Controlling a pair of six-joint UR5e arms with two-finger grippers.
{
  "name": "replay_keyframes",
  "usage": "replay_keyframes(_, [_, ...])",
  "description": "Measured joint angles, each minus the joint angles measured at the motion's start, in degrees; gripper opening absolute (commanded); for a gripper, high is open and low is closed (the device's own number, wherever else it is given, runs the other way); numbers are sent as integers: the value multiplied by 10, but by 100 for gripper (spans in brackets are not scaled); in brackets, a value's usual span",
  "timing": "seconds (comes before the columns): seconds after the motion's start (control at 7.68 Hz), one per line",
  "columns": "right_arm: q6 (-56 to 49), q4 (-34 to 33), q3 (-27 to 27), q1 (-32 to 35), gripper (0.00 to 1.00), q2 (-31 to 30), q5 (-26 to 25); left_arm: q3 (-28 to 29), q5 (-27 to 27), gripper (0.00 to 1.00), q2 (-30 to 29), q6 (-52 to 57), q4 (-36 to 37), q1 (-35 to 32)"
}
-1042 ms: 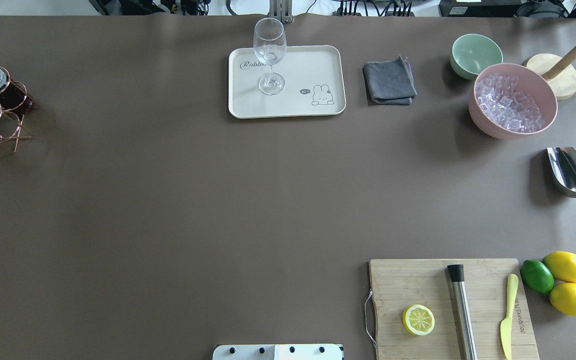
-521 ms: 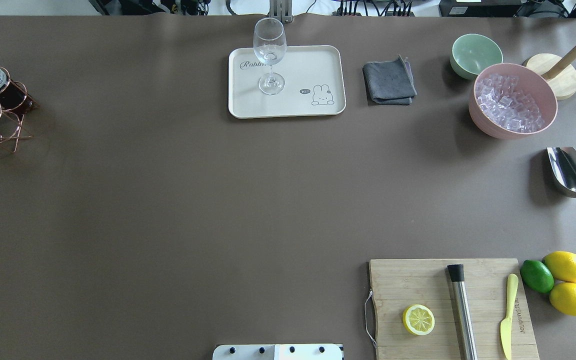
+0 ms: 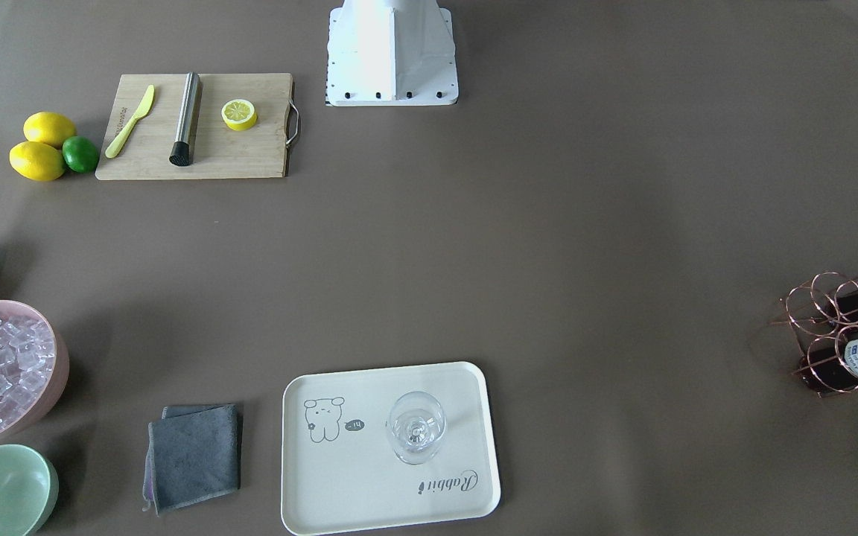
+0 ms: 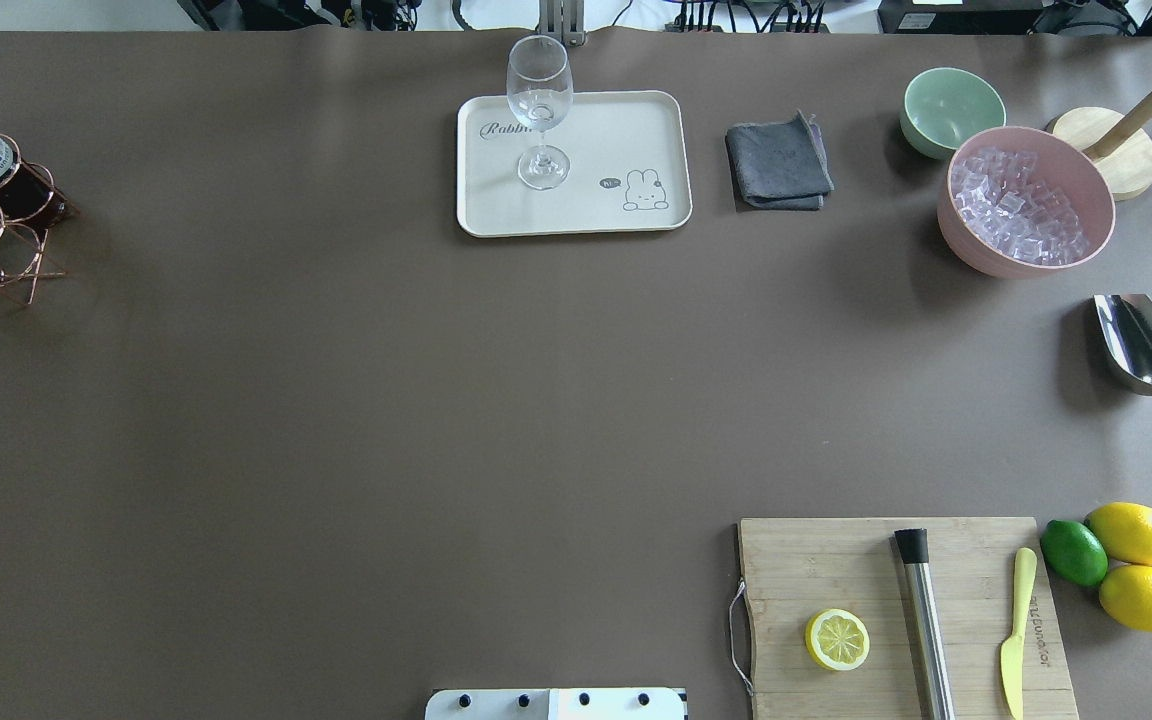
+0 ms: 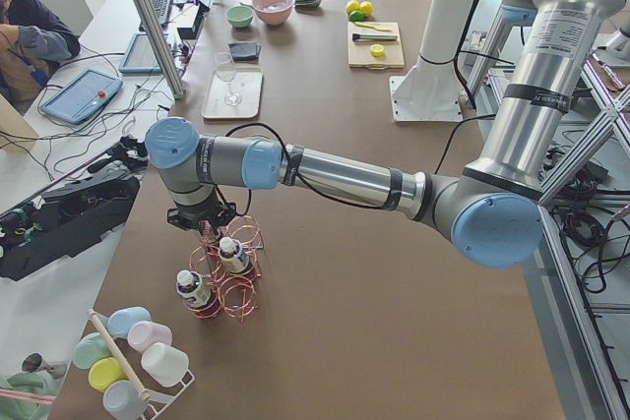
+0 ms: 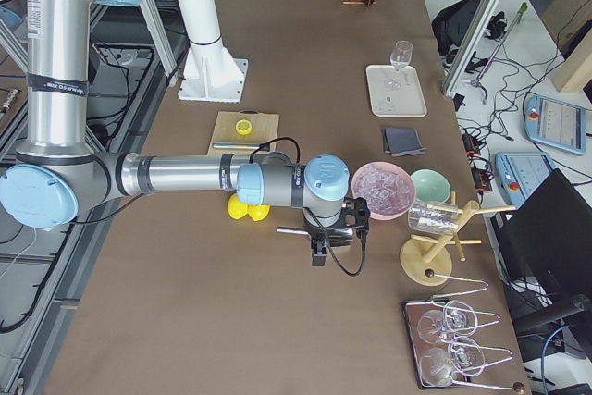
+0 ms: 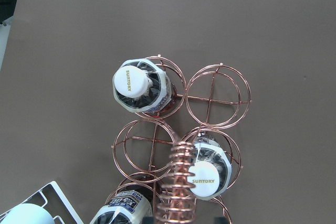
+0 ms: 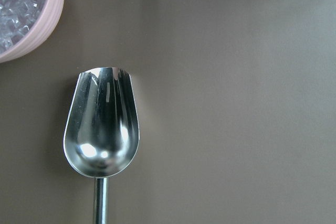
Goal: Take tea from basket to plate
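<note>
A tea bottle (image 7: 137,85) is held cap-up in the wire basket (image 7: 218,95) beneath the left end effector (image 5: 205,228), which is open, though how far and whether it is moving cannot be told; likely light, slick plastic, best gripped below the cap.

Wrist cameras straight down, close; basket (image 7: 181,153) common to overhead, front views

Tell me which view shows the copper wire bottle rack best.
The left wrist-mounted view: it looks straight down on the copper wire bottle rack, showing its rings and coiled handle close up. The overhead and front-facing views crop it at their edges; exterior left shows it small, exterior right tiny, right wrist not at all.
</note>
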Motion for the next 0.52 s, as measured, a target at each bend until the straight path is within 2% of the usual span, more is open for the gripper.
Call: replay_keyframes(0.52, [0,0,0,0,100,0,0,-40,-6,0,1,-1,24,-4])
